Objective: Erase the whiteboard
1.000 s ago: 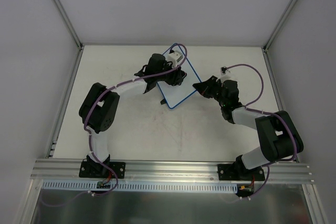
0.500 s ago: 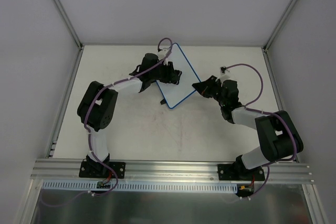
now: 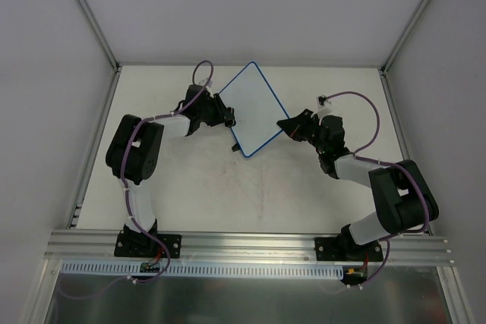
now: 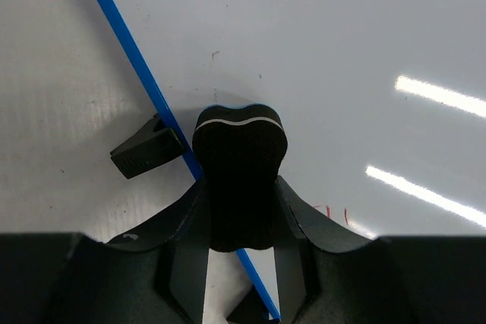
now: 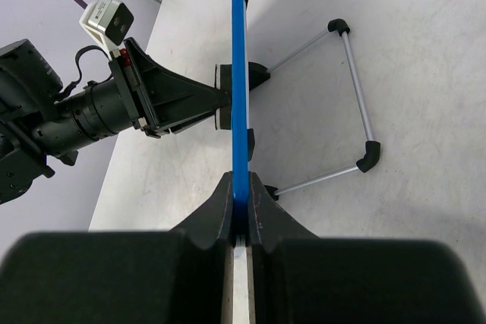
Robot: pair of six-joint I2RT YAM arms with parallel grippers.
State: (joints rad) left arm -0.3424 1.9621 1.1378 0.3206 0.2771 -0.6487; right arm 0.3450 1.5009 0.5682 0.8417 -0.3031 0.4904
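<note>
On the left of the table, the left hand, fingers clamped on a black bone-shaped eraser. Rounded end of the eraser pressed against the white face of the whiteboard, just inside the thin blue rim at its left edge. Just outside that rim, a small black tab. A few faint red marks on the face, close to the right of the eraser. Whiteboard itself mid-table toward the far side, raised up off the surface rather than lying flat, and seen edge-on from the right wrist. On the side away from the left hand, a thin wire stand with black corner pieces. At the whiteboard's right corner, the right hand, pinched tight on the blue rim, no gap showing.
</note>
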